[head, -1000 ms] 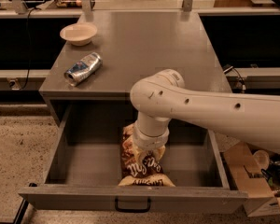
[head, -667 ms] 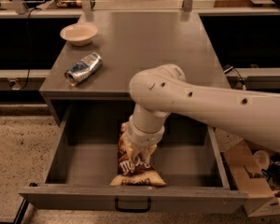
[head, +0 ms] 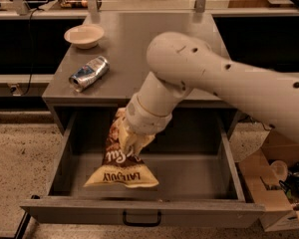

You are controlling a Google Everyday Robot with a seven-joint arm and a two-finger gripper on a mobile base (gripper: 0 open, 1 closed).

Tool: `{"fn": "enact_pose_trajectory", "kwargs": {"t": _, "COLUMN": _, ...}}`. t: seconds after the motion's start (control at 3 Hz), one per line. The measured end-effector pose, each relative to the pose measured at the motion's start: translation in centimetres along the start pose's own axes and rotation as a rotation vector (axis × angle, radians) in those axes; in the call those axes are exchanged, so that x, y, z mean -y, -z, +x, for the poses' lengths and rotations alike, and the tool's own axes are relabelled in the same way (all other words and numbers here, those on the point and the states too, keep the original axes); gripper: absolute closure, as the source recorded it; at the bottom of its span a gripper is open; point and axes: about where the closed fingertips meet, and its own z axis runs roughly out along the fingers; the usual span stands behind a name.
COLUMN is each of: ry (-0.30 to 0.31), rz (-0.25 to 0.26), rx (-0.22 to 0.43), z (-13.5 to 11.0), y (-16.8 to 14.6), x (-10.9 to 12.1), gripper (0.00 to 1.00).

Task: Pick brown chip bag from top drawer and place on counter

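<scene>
The brown chip bag (head: 118,159) hangs from my gripper (head: 131,142), lifted above the floor of the open top drawer (head: 139,209). Its cream end points down toward the drawer front. My gripper is shut on the upper part of the bag, which my wrist partly hides. My arm reaches in from the right, over the front edge of the counter (head: 154,44). The drawer's black handle (head: 142,218) is centred on the front panel.
A crushed silver-blue can (head: 89,73) lies on the counter's left side, and a cream bowl (head: 83,35) stands behind it. A cardboard box (head: 271,190) with clutter stands on the floor to the right of the drawer. A shelf runs behind the counter.
My gripper has risen and moved left with the chip bag, which has lifted off the drawer floor and now hangs in the air.
</scene>
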Motion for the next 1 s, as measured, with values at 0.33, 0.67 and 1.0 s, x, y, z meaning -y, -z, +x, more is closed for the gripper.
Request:
{"fn": "enact_pose_trajectory", "kwargs": {"t": 0.33, "ry": 0.003, "rz": 0.006, "rx": -0.044, "z": 1.5, "y": 5.0, "x": 4.1, "gripper": 1.00}}
{"fn": "enact_pose_trajectory", "kwargs": {"t": 0.67, "ry": -0.010, "rz": -0.035, "rx": -0.082, "z": 4.3, "y": 9.4, "x": 6.4, "gripper": 1.00}}
{"fn": "enact_pose_trajectory", "kwargs": {"t": 1.0, "ry": -0.084, "rz": -0.090, "rx": -0.077, "z": 8.0, "y": 14.6, "x": 4.1, "gripper": 1.00}}
